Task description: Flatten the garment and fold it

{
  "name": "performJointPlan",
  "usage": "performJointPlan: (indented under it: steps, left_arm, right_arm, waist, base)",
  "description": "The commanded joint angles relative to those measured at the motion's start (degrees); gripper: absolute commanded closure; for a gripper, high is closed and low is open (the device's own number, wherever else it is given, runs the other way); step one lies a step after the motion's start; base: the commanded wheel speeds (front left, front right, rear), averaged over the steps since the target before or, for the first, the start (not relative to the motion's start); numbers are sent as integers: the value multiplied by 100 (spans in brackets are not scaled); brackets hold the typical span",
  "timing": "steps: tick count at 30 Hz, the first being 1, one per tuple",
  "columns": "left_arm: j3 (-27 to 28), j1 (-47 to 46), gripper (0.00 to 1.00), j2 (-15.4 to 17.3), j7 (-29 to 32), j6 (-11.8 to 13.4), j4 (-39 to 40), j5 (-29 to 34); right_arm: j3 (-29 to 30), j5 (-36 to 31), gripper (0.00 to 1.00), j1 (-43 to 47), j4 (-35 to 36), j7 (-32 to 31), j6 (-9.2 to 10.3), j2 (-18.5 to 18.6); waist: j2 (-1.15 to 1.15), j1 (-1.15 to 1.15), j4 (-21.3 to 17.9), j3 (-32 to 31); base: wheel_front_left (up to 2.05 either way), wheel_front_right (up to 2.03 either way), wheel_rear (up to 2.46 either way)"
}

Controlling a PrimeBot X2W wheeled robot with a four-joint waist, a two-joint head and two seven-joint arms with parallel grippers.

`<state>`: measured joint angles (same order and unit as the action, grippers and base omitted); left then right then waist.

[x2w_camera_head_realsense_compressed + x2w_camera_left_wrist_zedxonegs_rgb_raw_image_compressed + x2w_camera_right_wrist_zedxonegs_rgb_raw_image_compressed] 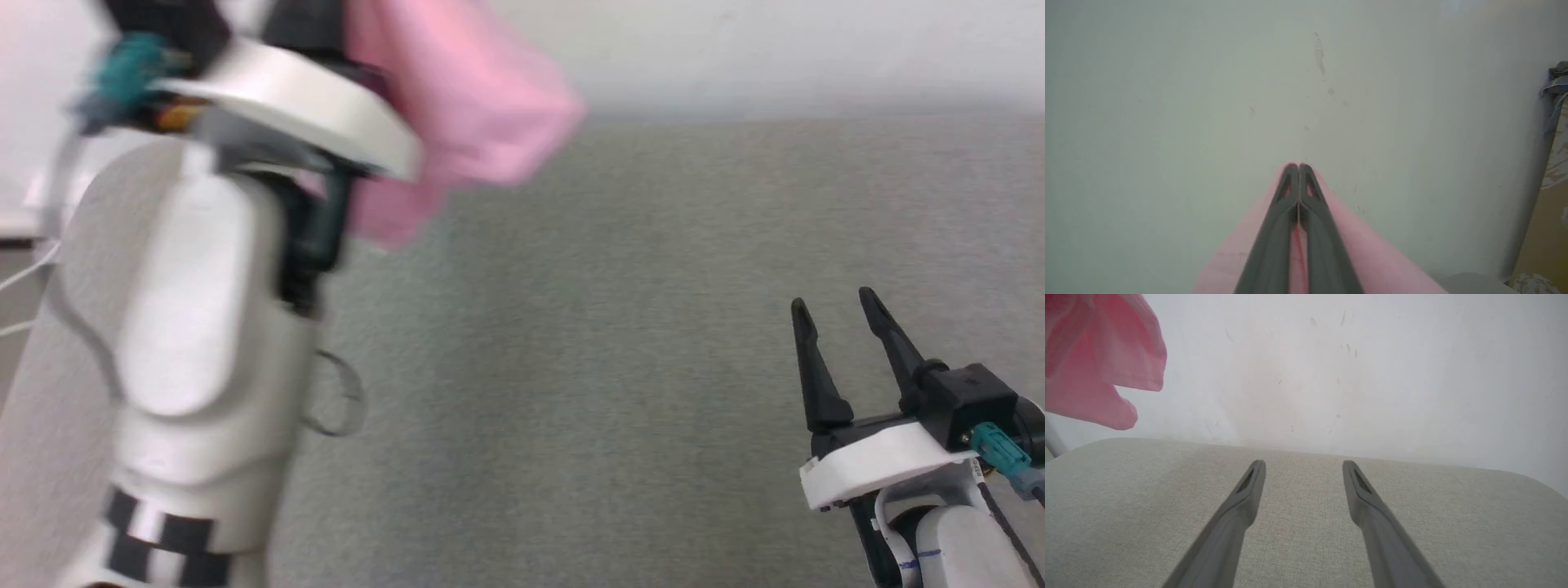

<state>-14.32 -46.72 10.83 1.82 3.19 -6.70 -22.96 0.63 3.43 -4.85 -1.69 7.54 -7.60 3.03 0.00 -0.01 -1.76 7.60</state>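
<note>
Over a grey fabric surface (612, 367), the left gripper (1298, 165) clamps the pink garment (473, 106) aloft; the right gripper (833, 300) hovers, its 2 fingers (1241, 506) spread, empty.

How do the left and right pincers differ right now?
The left pincer is shut on the garment; the right pincer is open and holds nothing. The left pincer is raised, with the garment hanging above the grey surface; the right pincer hovers lower, well above that surface. Both have long dark fingers.
</note>
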Motion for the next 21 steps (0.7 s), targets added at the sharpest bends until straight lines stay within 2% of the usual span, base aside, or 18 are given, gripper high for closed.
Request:
performJointPlan:
  steps: [1,4,7,11,12,14,15,16,17,19,21]
  left_arm:
    - [-188,122,100,-172,60,-86,-10,-81]
    - [-599,408,100,-444,264,-197,-260,-197]
    - [-993,787,100,-584,606,-310,-783,-362]
    - [-1493,1292,100,-671,1371,-436,-1708,-591]
    - [-1493,1292,100,-671,1371,-436,-1708,-591]
    - [-1667,1488,100,-695,1788,-481,-2114,-720]
    - [-1728,1575,91,-705,1978,-478,-2292,-782]
    - [-1784,1643,15,-712,2124,-469,-2434,-819]
    - [-1811,1699,0,-719,2222,-438,-2543,-855]
    - [-1799,1783,0,-735,2214,-409,-2621,-954]
    - [-1672,1875,0,-752,1960,-372,-2548,-1113]
  right_arm:
    - [2,46,0,68,45,-31,11,-14]
    - [-2,79,0,90,81,-70,11,-14]
    - [-28,118,0,67,99,-85,11,-14]
    - [-49,162,0,9,91,-80,11,-14]
    - [-49,162,0,9,91,-80,11,-14]
    - [-61,180,0,-20,77,-76,11,-14]
    - [-64,184,0,-28,63,-81,11,-14]
    - [-68,188,0,-32,50,-85,11,-14]
    - [-67,190,0,-35,38,-84,11,-14]
    - [-70,189,0,-33,17,-91,11,-14]
    - [-93,181,0,-36,-3,-102,11,-14]
  waist:
    - [0,1,-643,-301]
    - [0,1,-851,-221]
    - [0,1,-1024,-121]
    - [0,1,-1164,-3]
    - [0,1,-1164,-3]
    - [0,1,-1196,45]
    - [0,1,-1198,57]
    - [0,1,-1193,67]
    - [0,1,-1180,75]
    - [0,1,-1124,79]
    - [0,1,-1057,53]
  base:
    - [0,0,0]
    - [0,0,0]
    - [0,0,0]
    - [0,0,0]
    - [0,0,0]
    - [0,0,0]
    - [0,0,0]
    - [0,0,0]
    - [0,0,0]
    - [0,0,0]
    - [0,0,0]
